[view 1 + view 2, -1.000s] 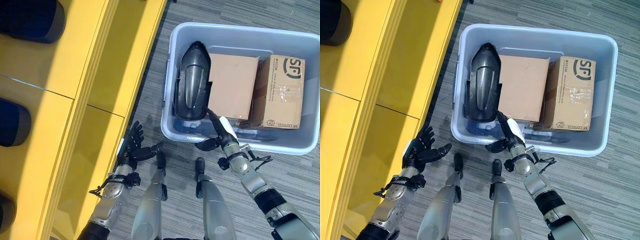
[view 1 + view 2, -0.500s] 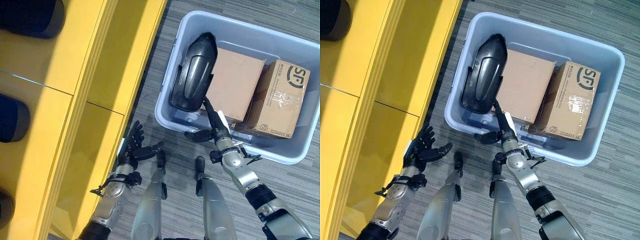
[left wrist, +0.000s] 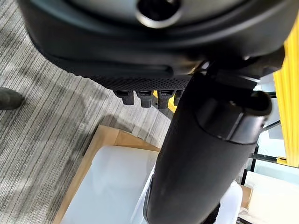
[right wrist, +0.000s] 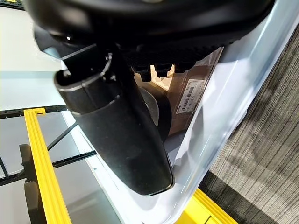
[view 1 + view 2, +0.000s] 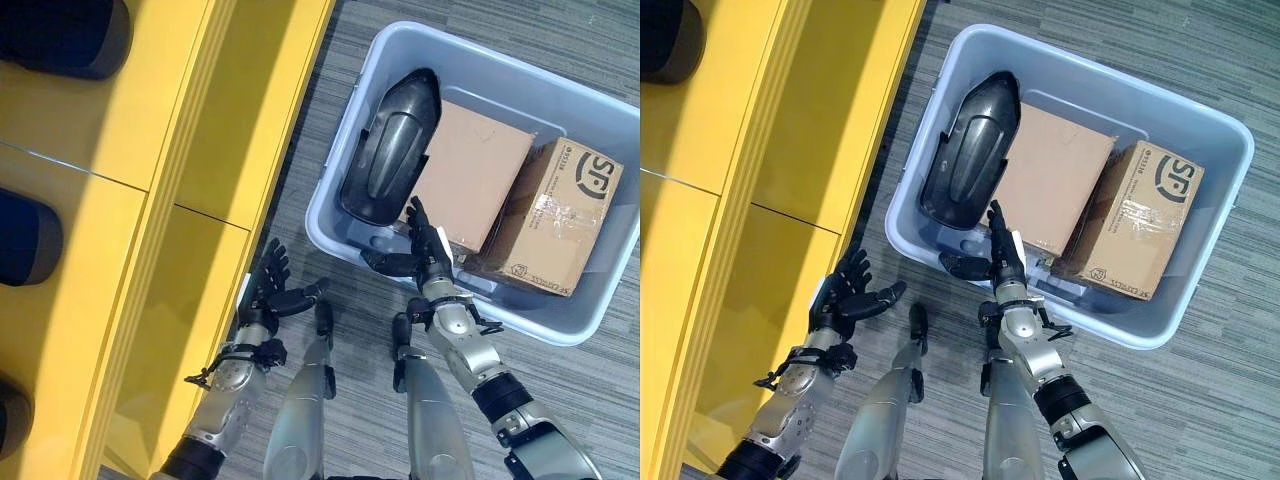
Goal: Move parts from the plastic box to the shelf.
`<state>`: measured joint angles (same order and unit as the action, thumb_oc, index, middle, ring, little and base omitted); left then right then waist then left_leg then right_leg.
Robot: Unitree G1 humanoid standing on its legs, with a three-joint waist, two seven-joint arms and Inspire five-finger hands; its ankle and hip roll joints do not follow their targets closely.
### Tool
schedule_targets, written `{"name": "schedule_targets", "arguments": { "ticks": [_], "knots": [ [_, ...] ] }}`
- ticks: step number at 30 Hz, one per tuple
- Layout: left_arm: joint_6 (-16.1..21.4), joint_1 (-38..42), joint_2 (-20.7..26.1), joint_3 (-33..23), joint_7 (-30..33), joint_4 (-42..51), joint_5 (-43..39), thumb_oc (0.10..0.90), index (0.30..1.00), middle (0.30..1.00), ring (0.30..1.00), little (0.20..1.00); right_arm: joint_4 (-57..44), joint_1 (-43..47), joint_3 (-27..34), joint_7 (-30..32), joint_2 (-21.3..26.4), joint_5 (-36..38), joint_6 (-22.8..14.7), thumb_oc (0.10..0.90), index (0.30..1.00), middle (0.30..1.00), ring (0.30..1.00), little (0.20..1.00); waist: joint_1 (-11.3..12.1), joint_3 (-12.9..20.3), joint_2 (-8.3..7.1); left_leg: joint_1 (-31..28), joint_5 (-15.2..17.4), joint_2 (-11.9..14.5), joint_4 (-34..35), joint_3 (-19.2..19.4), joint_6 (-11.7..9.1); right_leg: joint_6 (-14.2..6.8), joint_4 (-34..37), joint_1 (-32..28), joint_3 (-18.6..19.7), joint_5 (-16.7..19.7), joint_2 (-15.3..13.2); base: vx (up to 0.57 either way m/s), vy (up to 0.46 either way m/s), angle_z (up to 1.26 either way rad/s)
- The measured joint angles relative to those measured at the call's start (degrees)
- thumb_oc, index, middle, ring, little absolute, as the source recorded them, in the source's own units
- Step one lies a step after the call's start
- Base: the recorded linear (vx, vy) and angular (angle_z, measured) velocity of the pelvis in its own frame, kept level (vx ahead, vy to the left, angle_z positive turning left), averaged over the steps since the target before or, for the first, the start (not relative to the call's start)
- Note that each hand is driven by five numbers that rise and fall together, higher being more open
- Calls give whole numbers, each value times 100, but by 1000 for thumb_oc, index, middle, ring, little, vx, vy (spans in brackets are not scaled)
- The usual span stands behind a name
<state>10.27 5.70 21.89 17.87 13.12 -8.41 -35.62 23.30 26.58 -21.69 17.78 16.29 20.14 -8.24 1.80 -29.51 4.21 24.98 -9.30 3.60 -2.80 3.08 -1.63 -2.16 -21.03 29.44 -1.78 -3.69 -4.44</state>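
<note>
Even, bright overhead light. A paler diagonal band of light crosses the yellow shelf point(image 5: 150, 150); soft glare lies on the black part point(image 5: 970, 150) and on the taped box point(image 5: 555, 220). The plastic box point(image 5: 1200, 330) casts a faint shadow on the carpet point(image 5: 600, 400). Close-up wrist views are mostly sharp.

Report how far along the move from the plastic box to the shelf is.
Done: dark parts already lie on the yellow shelf, one at its far end. In hand: nothing; the right hand reaches open over the plastic box's near rim by the black curved part, and the left hand is open beside the shelf. Left: the black part, the plain carton and the printed carton.
</note>
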Motion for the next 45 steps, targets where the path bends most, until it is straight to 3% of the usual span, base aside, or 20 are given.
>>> {"name": "schedule_targets", "arguments": {
  "ticks": [8,17,22,26,33,37,39,40,42,45],
  "knots": [
    [2,-16,-17,-13,-9,-3,2,900,1000,1000,1000,1000,-679,-554,27,-83,593,-1033,76,900,1000,1000,1000,1000,3,0,1,10,2,-4,3,-6,2,-1,12,-1,-3,0,-4,0,0,0],
    [1,-56,-19,-158,-175,6,18,900,1000,1000,1000,1000,-1806,-1774,921,-282,1328,-1813,144,900,1000,1000,1000,1000,-190,-8,-33,12,3,12,5,5,4,-11,79,-19,4,37,22,0,-3,-1],
    [2,-295,-4,-473,-237,61,30,900,1000,1000,1000,1000,-2373,-2088,1515,-266,1390,-2016,81,900,1000,1000,1000,1000,-353,-6,-289,-10,8,27,2,25,11,-23,171,-68,16,61,39,-1,-4,-1],
    [2,-316,-3,-475,-249,71,30,900,1000,1000,1000,1000,-2591,-2152,1626,-283,1424,-2023,86,900,1000,1000,1000,1000,-341,-9,-340,-9,23,27,5,96,31,-50,238,-70,76,97,45,-1,-11,-8],
    [2,-455,8,-696,-279,243,28,900,1000,1000,1000,1000,-3458,-1908,1642,-372,1902,-2356,-37,900,1000,1000,1000,1000,-334,-14,-444,7,42,25,12,117,55,-64,318,-84,104,144,50,0,-5,-2],
    [0,-526,51,-768,-384,246,24,900,1000,1000,1000,1000,-3495,-1564,1641,-546,2521,-2549,-39,900,1000,1000,1000,1000,-308,-21,-480,20,44,19,11,105,56,-68,332,-83,100,147,45,0,0,0],
    [-3,-575,55,-851,-473,271,15,900,1000,1000,1000,1000,-3496,-1328,1574,-662,3154,-2902,-24,900,1000,1000,1000,1000,-289,-27,-503,46,45,14,8,103,58,-74,337,-70,94,152,39,0,0,0],
    [-3,-643,106,-871,-502,333,-1,900,1000,1000,1000,1000,-3481,-1079,1546,-762,3702,-3168,-22,900,1000,1000,1000,1000,-284,-29,-513,58,43,13,0,84,58,-76,349,-72,75,161,36,-25,-20,4],
    [-6,-718,252,-863,-531,392,-6,900,1000,1000,1000,1000,-3335,-578,1323,-785,3904,-3292,-11,900,1000,1000,1000,1000,-302,-25,-561,66,43,19,-2,72,58,-75,352,-69,64,161,44,0,0,0],
    [-12,-685,302,-839,-697,415,-10,900,1000,1000,1000,1000,-3107,325,648,-952,4362,-3591,-17,900,1000,1000,1000,1000,-152,-25,-561,84,42,20,-8,68,56,-72,334,-45,61,159,43,0,0,0]
  ]
}}
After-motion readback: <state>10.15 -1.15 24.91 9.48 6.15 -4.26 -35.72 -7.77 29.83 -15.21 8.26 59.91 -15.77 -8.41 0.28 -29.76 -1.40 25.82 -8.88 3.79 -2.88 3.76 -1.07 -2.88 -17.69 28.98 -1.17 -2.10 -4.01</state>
